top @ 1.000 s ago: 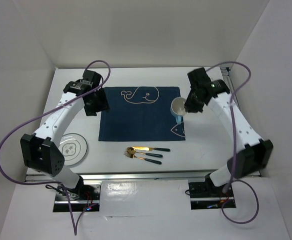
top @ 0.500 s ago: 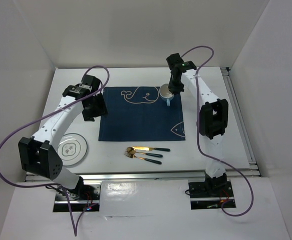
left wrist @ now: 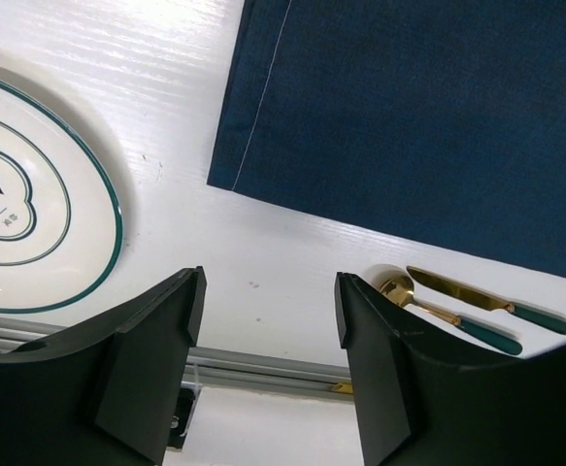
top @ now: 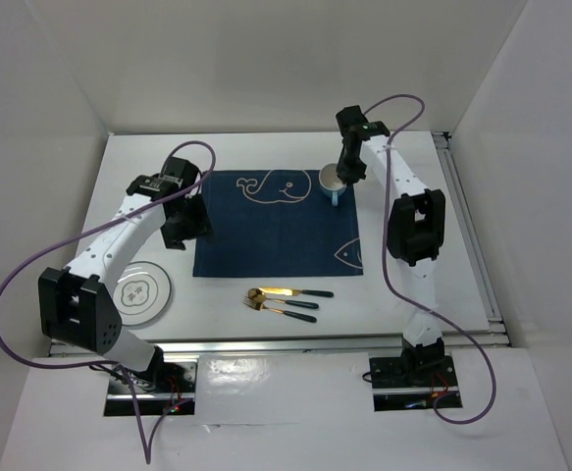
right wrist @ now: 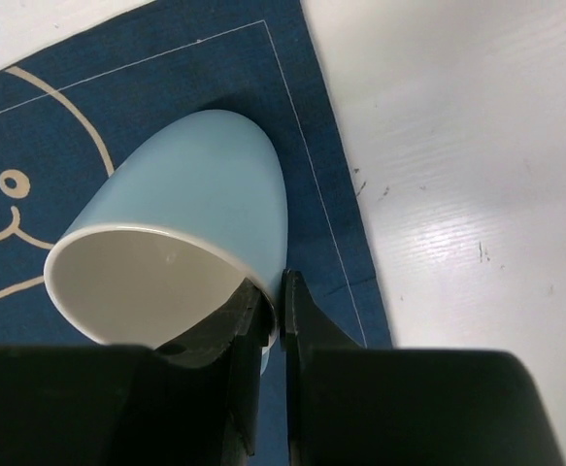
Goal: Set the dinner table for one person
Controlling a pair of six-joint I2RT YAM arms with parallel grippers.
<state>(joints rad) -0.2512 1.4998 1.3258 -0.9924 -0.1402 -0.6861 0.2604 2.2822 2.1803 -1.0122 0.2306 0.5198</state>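
Risk: cup pinched by rim only and tilted over far-right corner of placemat; may slip or topple on release.
Left arm bent over placemat's left edge. Left gripper spread, empty.
Right arm stretched toward far edge of dinner table. Right gripper clamped on cup rim.

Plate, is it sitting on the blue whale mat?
No, the plate lies on the bare white dinner table, apart from the whale placemat.
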